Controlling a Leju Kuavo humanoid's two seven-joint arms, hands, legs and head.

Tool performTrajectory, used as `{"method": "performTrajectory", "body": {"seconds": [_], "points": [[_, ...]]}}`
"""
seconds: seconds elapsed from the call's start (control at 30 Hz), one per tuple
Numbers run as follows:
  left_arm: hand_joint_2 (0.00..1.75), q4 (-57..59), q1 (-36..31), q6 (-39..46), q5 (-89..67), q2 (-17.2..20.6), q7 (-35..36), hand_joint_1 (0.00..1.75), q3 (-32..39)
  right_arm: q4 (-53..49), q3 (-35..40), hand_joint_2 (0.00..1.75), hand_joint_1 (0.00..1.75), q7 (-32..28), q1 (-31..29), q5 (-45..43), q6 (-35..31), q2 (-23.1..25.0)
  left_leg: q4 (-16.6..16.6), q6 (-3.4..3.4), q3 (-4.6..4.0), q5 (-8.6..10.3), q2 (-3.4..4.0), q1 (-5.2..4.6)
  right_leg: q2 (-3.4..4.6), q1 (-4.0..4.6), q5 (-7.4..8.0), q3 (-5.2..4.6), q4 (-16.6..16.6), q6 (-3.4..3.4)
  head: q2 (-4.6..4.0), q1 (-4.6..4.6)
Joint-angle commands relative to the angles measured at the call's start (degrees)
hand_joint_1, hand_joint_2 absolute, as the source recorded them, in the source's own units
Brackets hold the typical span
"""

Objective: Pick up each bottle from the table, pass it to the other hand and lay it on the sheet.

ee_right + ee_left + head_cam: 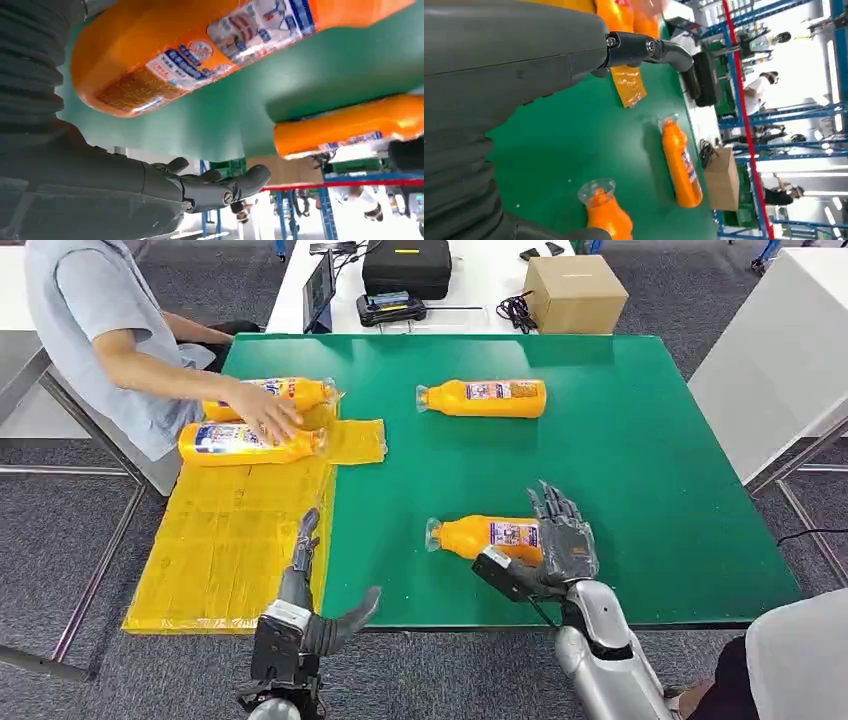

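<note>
Taking the yellow sheet (230, 540) as the landmark, which drapes over the left edge of the green bench (650, 490): two orange bottles already lie on its far end, the rear bottle (270, 395) and the front bottle (250, 443), and a person's hand (262, 412) rests across them. So two deliveries look done.

At the near end of the sheet, the left hand (305, 615) hovers at the bench's front edge, fingers apart and holding nothing, apparently waiting to receive.

To the right of the sheet, well apart from it, two bottles are left on bare green. The far bottle (485, 398) lies on its side, untouched, level with the sheet's far end. The near bottle (488, 537) lies on its side toward the bench's front edge, cap pointing toward the sheet. The right hand (555, 540) is at its base end with fingers spread over it; the right wrist view shows the fingers clear of the bottle, so it is open and the grasp is not yet made.

By my reading, the task stands about half complete, with pickup, handover and placing still ahead for both remaining bottles.
</note>
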Motion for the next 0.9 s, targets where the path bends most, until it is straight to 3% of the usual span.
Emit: {"method": "performTrajectory", "body": {"seconds": [0.03,0.5,0.9], "points": [[1.75,0.5,0.4,-1.8,-2.1,0.7,4.5,0.00,-2.4,7.8,5.1,1.75,0.00,4.8,-5.0,-0.4,6.3,-3.4,0.0,-0.09,0.29,-0.12,0.15,0.04,0.11,0.05,-0.07,0.26,-0.1,-0.12,0.00,-0.02],[1.75,-0.5,2.2,-4.2,-2.2,1.2,7.7,0.00,-2.5,7.6,7.2,1.75,0.00,8.7,-5.9,0.7,10.3,-5.7,0.0,-0.10,0.24,-0.14,0.15,0.05,0.11,0.06,-0.08,0.24,0.0,-0.12,0.00,0.00],[1.75,1.4,0.8,-5.2,-1.0,1.3,7.3,0.00,-3.0,13.8,6.3,1.75,0.00,4.8,-9.8,-4.7,10.5,-4.6,0.0,-0.10,0.21,-0.09,0.19,0.04,0.15,0.05,-0.03,0.19,-0.1,-0.11,0.00,-0.02]]}}
